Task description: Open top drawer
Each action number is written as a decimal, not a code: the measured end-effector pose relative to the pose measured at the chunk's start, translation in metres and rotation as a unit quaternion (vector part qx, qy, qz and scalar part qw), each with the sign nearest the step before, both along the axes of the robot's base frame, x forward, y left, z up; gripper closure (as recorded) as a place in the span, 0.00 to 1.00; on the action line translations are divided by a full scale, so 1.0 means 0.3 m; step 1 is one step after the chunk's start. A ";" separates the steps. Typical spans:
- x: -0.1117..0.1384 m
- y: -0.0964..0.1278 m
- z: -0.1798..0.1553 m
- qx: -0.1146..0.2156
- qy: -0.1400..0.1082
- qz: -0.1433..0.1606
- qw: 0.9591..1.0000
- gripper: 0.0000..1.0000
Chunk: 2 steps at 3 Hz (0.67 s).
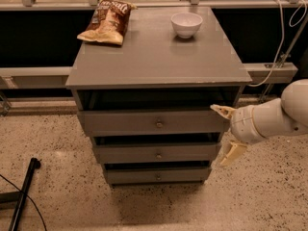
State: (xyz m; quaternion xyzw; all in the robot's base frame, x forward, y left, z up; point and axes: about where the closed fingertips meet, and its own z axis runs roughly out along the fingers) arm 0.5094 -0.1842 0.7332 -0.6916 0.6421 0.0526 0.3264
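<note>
The top drawer (120, 122) is the widest grey front, just under the cabinet's top, with a small round metal knob (158, 124) at its centre. A dark gap shows above its front panel. My gripper (224, 134) hangs at the drawer's right end, to the right of the knob. It is open: one cream finger (221, 111) lies at the height of the drawer's upper edge, the other finger (233, 153) points down beside the middle drawer (125, 154). Nothing sits between them.
A chip bag (107, 21) and a white bowl (186, 23) rest on the cabinet top (154, 57). The bottom drawer (130, 175) sits below the middle one. A black pole (23, 192) lies on the speckled floor at left. Cables (284, 42) hang at right.
</note>
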 end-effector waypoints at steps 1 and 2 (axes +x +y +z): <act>0.063 0.034 -0.035 0.009 -0.007 0.014 1.000 0.00; 0.152 0.066 -0.062 -0.019 -0.021 0.015 0.999 0.00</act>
